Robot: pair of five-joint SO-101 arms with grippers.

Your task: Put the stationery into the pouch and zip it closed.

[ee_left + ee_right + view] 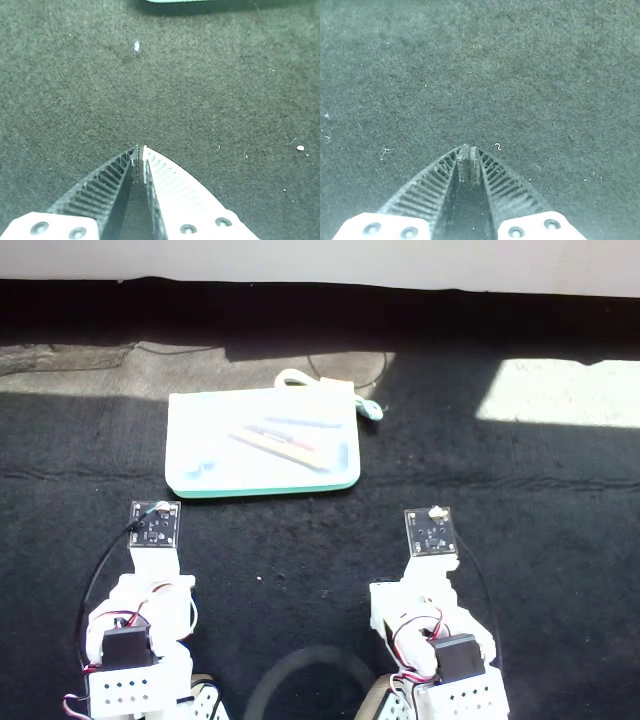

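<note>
Now: stationery point(285, 443), seemingly several pieces, lies inside translucent pouch point(200, 430).

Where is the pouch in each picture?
High view: the pouch lies on the black mat, beyond the arms, nearer the left one.
Left wrist view: its green edge peeks in ahead of the left gripper.
Right wrist view: the right gripper over mat.
Shared landmark: the black mat.

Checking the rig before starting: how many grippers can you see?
2. The left gripper, shut, over the black mat near the pouch; the right gripper, shut, over bare mat.
</note>
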